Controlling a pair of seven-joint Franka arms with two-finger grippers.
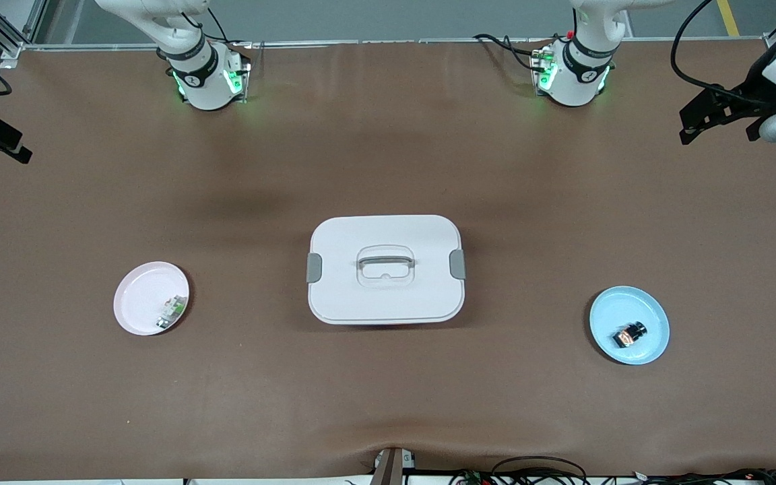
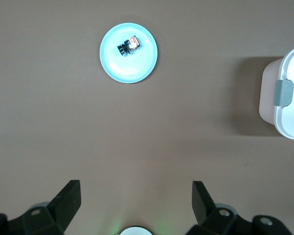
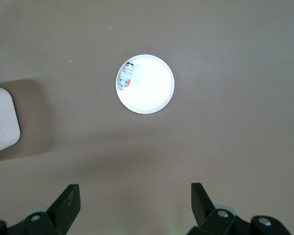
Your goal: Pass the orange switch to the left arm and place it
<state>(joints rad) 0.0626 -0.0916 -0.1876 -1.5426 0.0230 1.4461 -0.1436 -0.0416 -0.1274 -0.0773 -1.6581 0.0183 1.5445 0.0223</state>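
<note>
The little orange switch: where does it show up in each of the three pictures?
Front view: the orange switch lies on the blue plate, toward the left arm's end of the table.
Left wrist view: on the same blue plate, switch at.
Right wrist view: not in it.
Shared landmark: the white box.

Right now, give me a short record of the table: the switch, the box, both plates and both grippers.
orange switch: lying on the blue plate, toward the left arm's end
box: mid-table, lid on
pink plate: toward the right arm's end, holds a green-and-white component
left gripper: open, raised over bare table, waiting
right gripper: open, raised over bare table, waiting
</note>
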